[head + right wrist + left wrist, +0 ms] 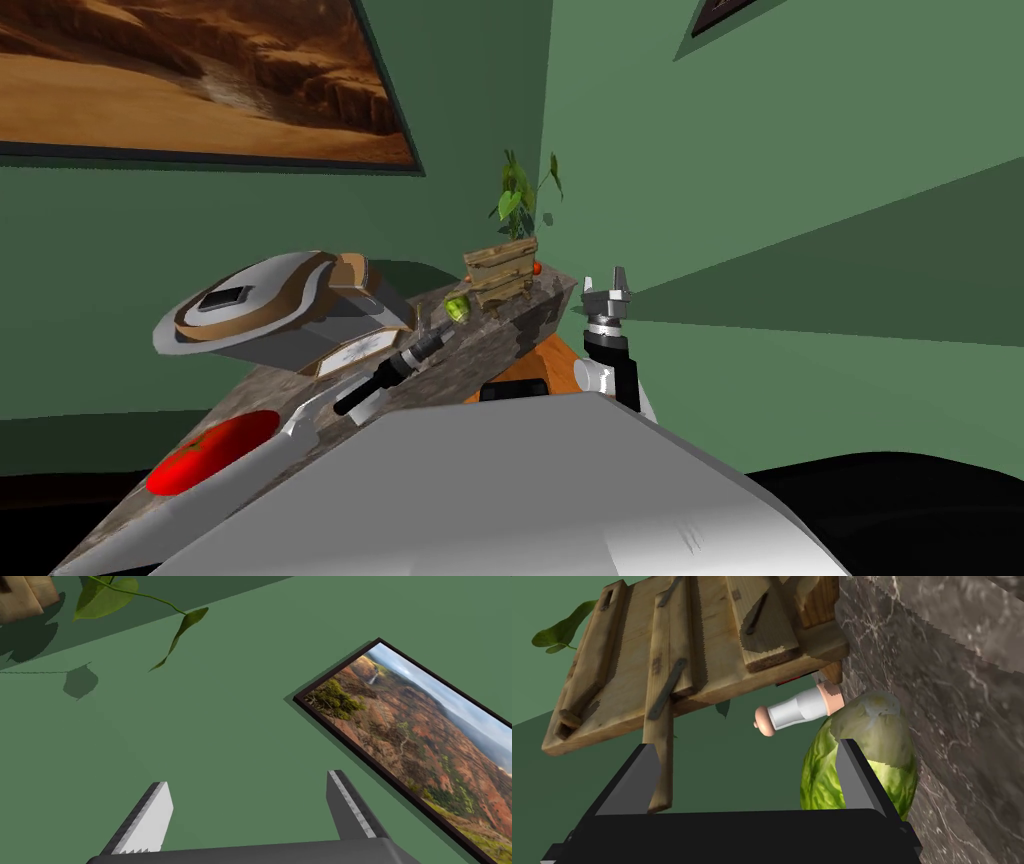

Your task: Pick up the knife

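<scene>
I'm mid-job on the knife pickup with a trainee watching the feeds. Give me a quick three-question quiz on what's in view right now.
1. True or false: the right hand is shut.
2. Which of these lies right beside a finger of the left hand? A. the red tomato B. the green lettuce C. the coffee machine
3. What is the plant growing out of?

Key:
1. False: its fingers stand apart with nothing between them.
2. B.
3. The wooden crate.
</scene>
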`<state>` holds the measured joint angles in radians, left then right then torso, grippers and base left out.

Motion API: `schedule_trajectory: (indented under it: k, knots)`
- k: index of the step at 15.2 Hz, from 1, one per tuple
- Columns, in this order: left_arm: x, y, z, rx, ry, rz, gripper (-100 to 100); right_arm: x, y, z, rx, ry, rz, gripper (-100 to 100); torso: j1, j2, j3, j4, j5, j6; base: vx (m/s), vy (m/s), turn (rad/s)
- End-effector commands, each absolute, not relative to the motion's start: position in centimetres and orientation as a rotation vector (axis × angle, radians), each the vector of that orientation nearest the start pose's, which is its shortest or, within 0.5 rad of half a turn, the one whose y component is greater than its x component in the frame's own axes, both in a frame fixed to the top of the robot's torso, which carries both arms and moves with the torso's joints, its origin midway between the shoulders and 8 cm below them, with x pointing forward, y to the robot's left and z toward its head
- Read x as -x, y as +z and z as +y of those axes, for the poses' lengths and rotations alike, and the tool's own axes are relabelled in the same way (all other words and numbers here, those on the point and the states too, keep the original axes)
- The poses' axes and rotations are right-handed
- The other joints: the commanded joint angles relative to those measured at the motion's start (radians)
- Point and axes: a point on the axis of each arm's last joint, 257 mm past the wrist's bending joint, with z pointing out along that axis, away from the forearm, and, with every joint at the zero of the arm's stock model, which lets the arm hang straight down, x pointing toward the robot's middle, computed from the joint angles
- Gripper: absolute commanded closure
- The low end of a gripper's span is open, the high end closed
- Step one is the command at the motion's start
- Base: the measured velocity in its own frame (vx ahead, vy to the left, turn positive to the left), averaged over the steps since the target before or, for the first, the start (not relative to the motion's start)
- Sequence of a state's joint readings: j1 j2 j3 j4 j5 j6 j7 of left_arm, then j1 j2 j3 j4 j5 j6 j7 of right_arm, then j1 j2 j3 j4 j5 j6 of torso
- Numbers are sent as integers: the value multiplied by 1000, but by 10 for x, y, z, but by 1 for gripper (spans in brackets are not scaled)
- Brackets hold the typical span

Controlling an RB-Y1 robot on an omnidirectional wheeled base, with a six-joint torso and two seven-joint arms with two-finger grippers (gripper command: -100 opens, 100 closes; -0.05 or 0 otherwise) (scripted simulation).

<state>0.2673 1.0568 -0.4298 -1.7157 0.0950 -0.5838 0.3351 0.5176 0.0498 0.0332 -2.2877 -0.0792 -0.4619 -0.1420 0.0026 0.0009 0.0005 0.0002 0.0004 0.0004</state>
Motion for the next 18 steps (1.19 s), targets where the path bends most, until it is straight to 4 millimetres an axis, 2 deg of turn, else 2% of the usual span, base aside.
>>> schedule_trajectory:
  k: [1,2,3,4,5,6,7,10,11,12,13,14,15,16,17,18]
  knots:
    - [-374,-252,269,545,-1395,1876,-100,-347,15,-285,-835,1497,502,0,0,0,0,0,0,0,-38,30,-287]
    - [-374,-253,278,535,-1366,1897,-100,-347,15,-285,-835,1497,502,0,0,0,0,0,0,0,-34,31,-223]
    - [-374,-253,279,533,-1364,1900,-100,-347,15,-285,-835,1497,502,0,1,0,0,0,0,0,-22,22,-34]
    - [-371,-264,295,563,-1335,1944,-100,-347,15,-285,-836,1497,502,0,0,0,0,0,0,-1,-23,15,-151]
    - [-371,-264,299,558,-1322,1953,-100,-347,15,-285,-835,1497,502,0,0,0,0,0,0,0,-24,15,-207]
    - [-369,-275,315,597,-1294,1989,-100,-347,15,-285,-836,1497,502,0,0,0,0,0,0,0,-27,18,-246]
    - [-369,-273,320,586,-1277,2002,-100,-347,15,-285,-835,1497,502,0,0,0,0,0,0,0,-29,20,-204]
    - [-361,-288,355,651,-1209,2075,-100,-347,15,-285,-835,1497,502,0,0,0,0,0,0,0,-32,20,-219]
    - [-361,-287,366,644,-1177,2090,-100,-347,15,-285,-835,1497,502,0,0,0,0,0,0,0,-28,24,-202]
    - [-361,-287,366,644,-1177,2090,-100,-347,15,-285,-835,1497,502,0,0,0,0,0,0,0,-17,19,-71]
    - [-357,-293,388,677,-1128,2126,-100,-347,15,-285,-836,1497,502,0,0,-1,0,0,0,-1,-16,11,-147]
    - [-357,-292,389,676,-1124,2127,-100,-347,15,-285,-836,1497,502,0,0,-1,0,0,0,0,-17,13,-183]
    - [-352,-297,411,711,-1076,2158,-100,-347,15,-285,-836,1497,502,0,0,-1,-1,0,0,0,-22,14,-252]
    - [-352,-296,412,707,-1070,2161,-100,-347,15,-285,-835,1497,502,0,0,-1,-1,0,0,0,-25,19,-199]
    - [-346,-299,434,741,-1019,2189,-100,-347,15,-285,-836,1497,502,0,0,-1,0,0,0,0,-26,19,-206]
    - [-346,-299,435,740,-1016,2191,-100,-347,15,-285,-835,1497,502,0,0,-1,0,0,0,0,-27,19,-171]
